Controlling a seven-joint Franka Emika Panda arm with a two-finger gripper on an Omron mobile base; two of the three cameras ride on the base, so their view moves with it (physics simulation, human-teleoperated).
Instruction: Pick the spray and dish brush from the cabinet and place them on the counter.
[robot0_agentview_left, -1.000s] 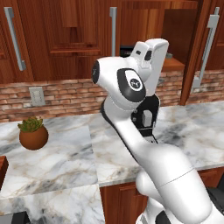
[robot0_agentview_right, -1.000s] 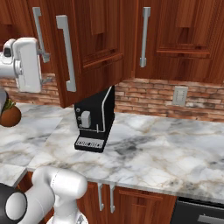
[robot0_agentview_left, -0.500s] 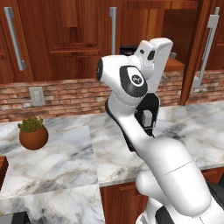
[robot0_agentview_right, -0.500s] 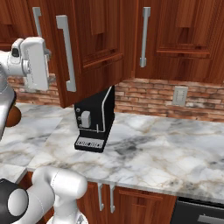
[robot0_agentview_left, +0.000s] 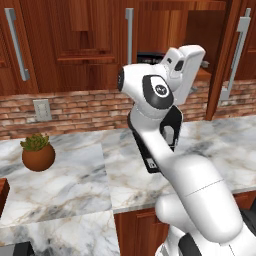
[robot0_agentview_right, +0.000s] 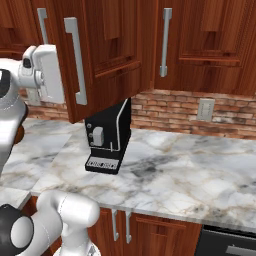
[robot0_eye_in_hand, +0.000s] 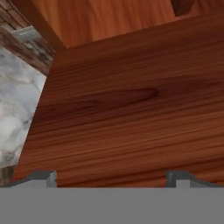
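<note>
Currently raised at the open cabinet (robot0_agentview_left: 210, 45), hand (robot0_eye_in_hand: 111, 177) with fingers (robot0_eye_in_hand: 43, 177) spread wide and holding nothing, facing the inner side of the open cabinet door close up. Cabinet door (robot0_agentview_right: 95, 55) swung open above the black coffee machine (robot0_agentview_right: 107, 137) on the marble tabletop (robot0_agentview_right: 175, 175), potted plant (robot0_agentview_left: 37, 155) well off to the left near the wall outlet (robot0_agentview_left: 42, 109). Spray and dish brush: cannot tell where, cabinet interior mostly blocked by the arm.
</note>
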